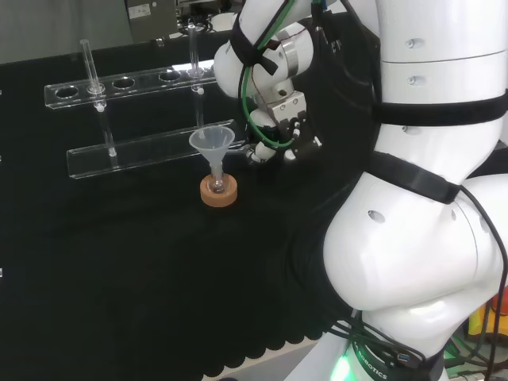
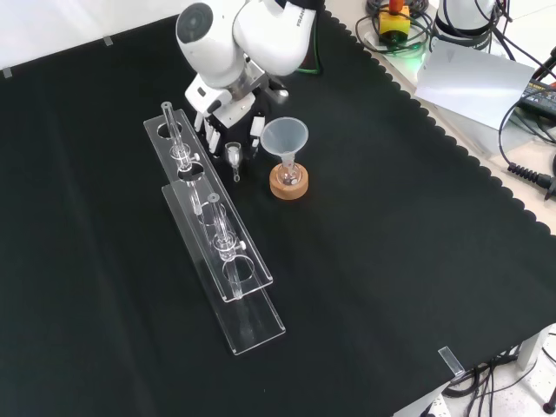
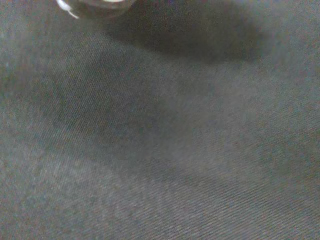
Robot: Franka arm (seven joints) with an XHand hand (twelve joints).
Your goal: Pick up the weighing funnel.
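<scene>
The weighing funnel (image 2: 234,156) is a small clear piece, low at the cloth between the rack and the big funnel. Its stem points toward the front camera. My hand (image 2: 231,122) reaches down over its cup end, with fingers (image 2: 256,143) curled on either side of it. From the head camera, the hand (image 1: 274,135) sits just right of the big funnel and the clear stem (image 1: 240,146) pokes out to its left. The wrist view has a clear rounded rim (image 3: 95,5) close by the palm, over dark cloth.
The big funnel (image 2: 285,139) stands in a small flask on a cork ring (image 2: 287,184), close to the right of the hand in the front view. One long clear two-tiered rack with glass tubes lies to the left. The arm's white links (image 1: 429,175) are at the right of the head view.
</scene>
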